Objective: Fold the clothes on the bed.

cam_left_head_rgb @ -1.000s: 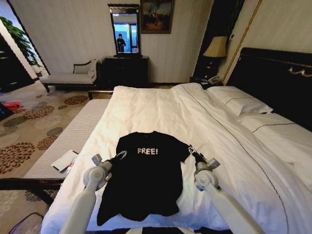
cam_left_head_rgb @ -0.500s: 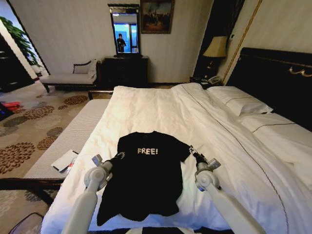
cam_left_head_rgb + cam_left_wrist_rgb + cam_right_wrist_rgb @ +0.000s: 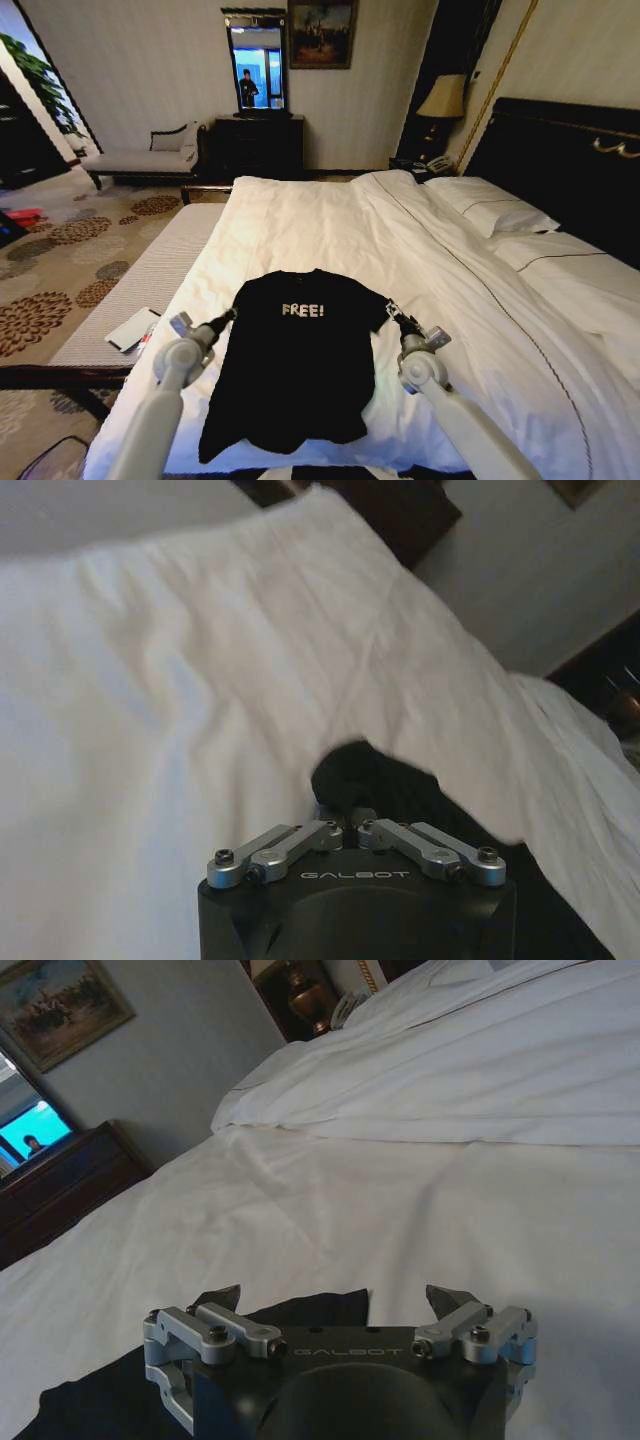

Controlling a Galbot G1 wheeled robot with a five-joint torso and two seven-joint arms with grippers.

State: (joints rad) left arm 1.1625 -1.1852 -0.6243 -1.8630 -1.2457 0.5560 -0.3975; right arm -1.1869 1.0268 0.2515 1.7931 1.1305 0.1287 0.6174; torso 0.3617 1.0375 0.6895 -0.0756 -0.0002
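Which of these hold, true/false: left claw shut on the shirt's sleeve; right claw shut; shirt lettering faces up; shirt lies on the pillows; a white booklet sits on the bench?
1. Left claw is shut on the shirt sleeve. True.
2. Right claw is shut. False: it is open at the other sleeve.
3. Lettering faces up. True.
4. Shirt lies on the pillows. False: it lies near the foot of the bed.
5. White booklet sits on the bench. True.
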